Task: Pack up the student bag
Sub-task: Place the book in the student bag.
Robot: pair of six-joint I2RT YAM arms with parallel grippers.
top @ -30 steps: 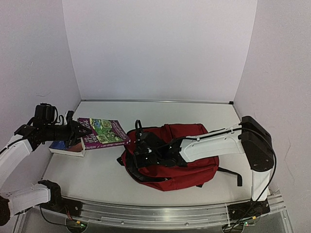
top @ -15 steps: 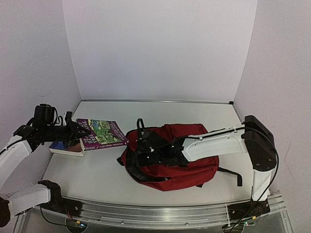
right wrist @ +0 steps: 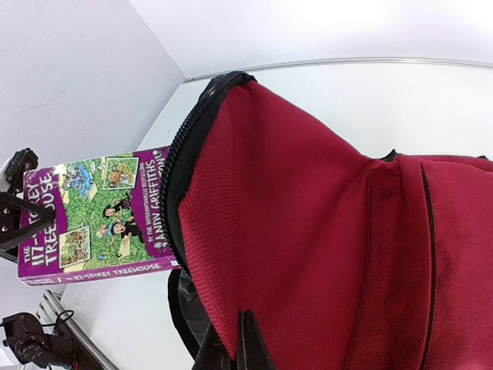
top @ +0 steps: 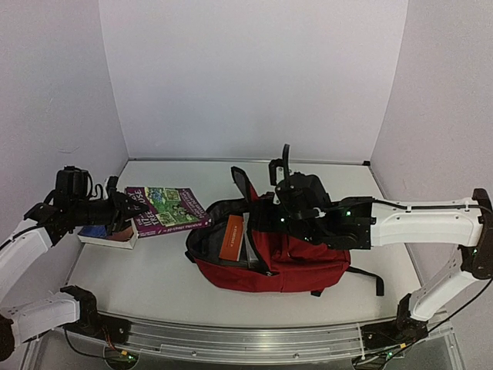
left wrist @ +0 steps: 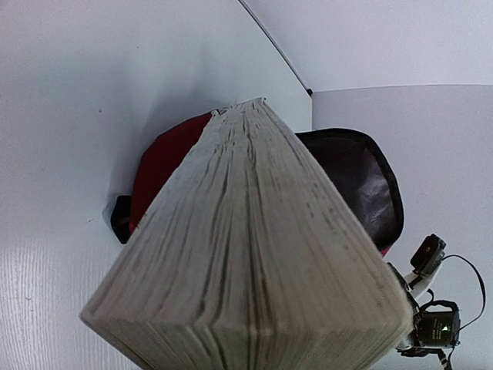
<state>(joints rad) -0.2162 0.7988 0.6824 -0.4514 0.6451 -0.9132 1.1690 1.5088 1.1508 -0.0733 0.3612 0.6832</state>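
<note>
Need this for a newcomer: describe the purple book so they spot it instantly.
Find the red student bag mid-table, its mouth open leftward. Left of that mouth, the left end effector grips a book. Only it has a purple cover with green cartoon panels.

The counter (top: 154,277) is white and flat, with white walls on three sides. A shiny metal rail (top: 246,338) runs along its near edge. The big red student bag (top: 308,258) sits in the middle of the counter. One black strap (top: 370,276) of the bag lies on the counter at the right. A white and blue book (top: 104,236) lies far left, next to the wall
</note>
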